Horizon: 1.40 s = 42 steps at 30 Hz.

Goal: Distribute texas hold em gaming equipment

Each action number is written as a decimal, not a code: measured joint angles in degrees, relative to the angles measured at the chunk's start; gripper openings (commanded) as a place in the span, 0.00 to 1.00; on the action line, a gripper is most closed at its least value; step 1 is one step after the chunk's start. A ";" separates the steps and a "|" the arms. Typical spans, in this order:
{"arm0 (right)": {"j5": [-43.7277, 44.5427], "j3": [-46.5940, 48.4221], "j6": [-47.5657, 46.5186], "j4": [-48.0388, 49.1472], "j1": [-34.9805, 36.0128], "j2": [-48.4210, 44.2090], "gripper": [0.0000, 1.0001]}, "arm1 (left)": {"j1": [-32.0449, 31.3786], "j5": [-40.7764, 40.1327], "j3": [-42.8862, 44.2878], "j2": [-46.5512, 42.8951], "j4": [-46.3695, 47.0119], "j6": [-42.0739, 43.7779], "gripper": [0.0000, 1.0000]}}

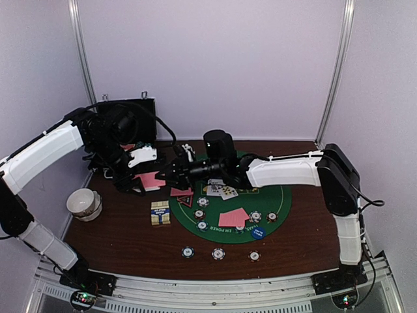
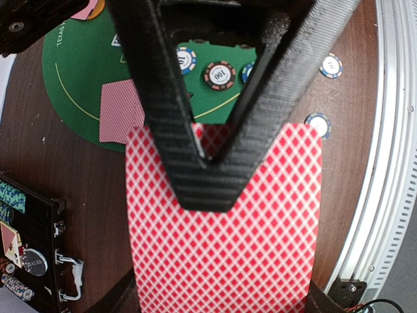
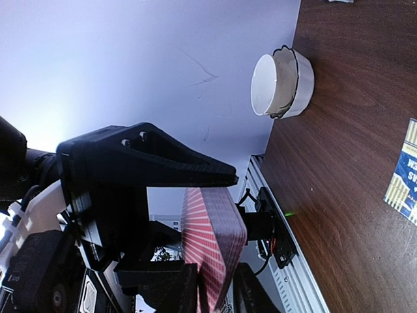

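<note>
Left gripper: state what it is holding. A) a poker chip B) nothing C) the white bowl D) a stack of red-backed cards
D: in the left wrist view the left gripper is holding the red-backed cards, its fingers apart on either side of their diamond pattern, while the white bowl sits on the table apart from it.

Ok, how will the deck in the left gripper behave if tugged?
The deck looks like a thick loose stack in the right wrist view, so cards would probably slide apart. The left gripper pinches only one end; the free end may sag.
</note>
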 measured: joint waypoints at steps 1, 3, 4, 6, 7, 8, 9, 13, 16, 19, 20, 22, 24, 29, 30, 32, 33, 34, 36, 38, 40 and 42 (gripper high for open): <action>0.00 -0.28 -0.28 -0.31 -0.09 -0.28 0.18 | -0.02 0.04 0.00 0.00 0.09 0.07 0.00; -0.04 -0.81 -0.44 -0.96 -0.15 -0.72 0.16 | 0.00 0.02 0.00 0.00 0.11 0.11 0.00; -0.09 -0.92 -0.52 -0.96 -0.20 -0.76 0.16 | 0.00 0.00 0.00 0.00 0.11 0.13 0.00; -0.09 -1.25 -0.57 -0.96 -0.20 -1.03 0.15 | -0.02 0.04 0.00 0.00 0.09 0.15 0.00; -0.09 -1.49 -0.59 -1.01 -0.20 -1.25 0.15 | -0.02 0.13 0.00 0.00 0.09 0.22 0.00; -0.09 -1.70 -0.59 -1.05 -0.20 -1.49 0.14 | -0.07 0.15 0.00 0.00 0.09 0.31 0.00; -0.09 -1.88 -0.59 -1.18 -0.20 -1.73 0.13 | -0.13 0.15 0.00 0.00 0.09 0.35 0.00; -0.07 -2.89 -0.79 -1.68 -0.20 -2.80 0.11 | -0.33 0.17 0.00 0.00 0.09 0.42 0.00; -0.15 -3.58 -0.85 -2.21 -0.20 -3.78 0.10 | -0.35 -0.35 -0.02 0.00 0.04 0.52 0.00; -0.20 -3.67 -1.03 -2.78 -0.20 -4.70 0.09 | -0.26 -1.07 -0.09 0.00 0.07 0.55 0.00; -0.20 -3.67 -1.16 -2.95 -0.20 -5.03 0.09 | -0.26 -1.20 -0.09 0.00 0.07 0.52 0.00; -0.28 -3.67 -1.38 -3.08 -0.20 -5.62 0.08 | -0.26 -1.36 -0.09 0.00 0.07 0.55 0.00; -0.46 -3.67 -1.38 -2.99 -0.20 -5.92 0.08 | -0.26 -1.38 -0.09 0.00 0.07 0.52 0.00; -0.70 -3.69 -0.72 -2.84 -0.20 -5.92 0.17 | -0.26 -1.44 -0.09 0.00 0.07 0.52 0.00; -0.85 -3.69 -0.63 -2.71 -0.20 -5.92 0.18 | -0.26 -1.44 -0.09 0.00 0.07 0.52 0.00; -1.01 -3.69 -0.37 -2.69 -0.17 -5.90 0.20 | -0.26 -1.46 -0.09 0.00 0.04 0.52 0.00; -1.05 -3.67 -0.37 -2.67 -0.07 -5.86 0.20 | -0.26 -1.49 -0.09 0.00 0.04 0.55 0.00; -1.07 -3.63 -0.20 -2.64 -0.09 -5.79 0.17 | -0.26 -1.51 -0.09 0.00 0.04 0.55 0.00; -1.27 -3.28 0.04 -2.60 -0.07 -5.40 0.11 | -0.26 -1.60 -0.09 0.00 0.04 0.52 0.00; -1.49 -3.02 0.26 -2.49 -0.09 -4.92 0.06 | -0.26 -1.64 -0.09 0.00 0.04 0.55 0.00; -1.68 -2.71 0.50 -2.54 -0.09 -4.46 0.01 | -0.26 -1.68 -0.09 0.00 0.04 0.52 0.00; -1.81 -2.49 0.85 -2.86 -0.09 -4.20 0.00 | -0.26 -1.79 -0.09 0.00 0.04 0.52 0.00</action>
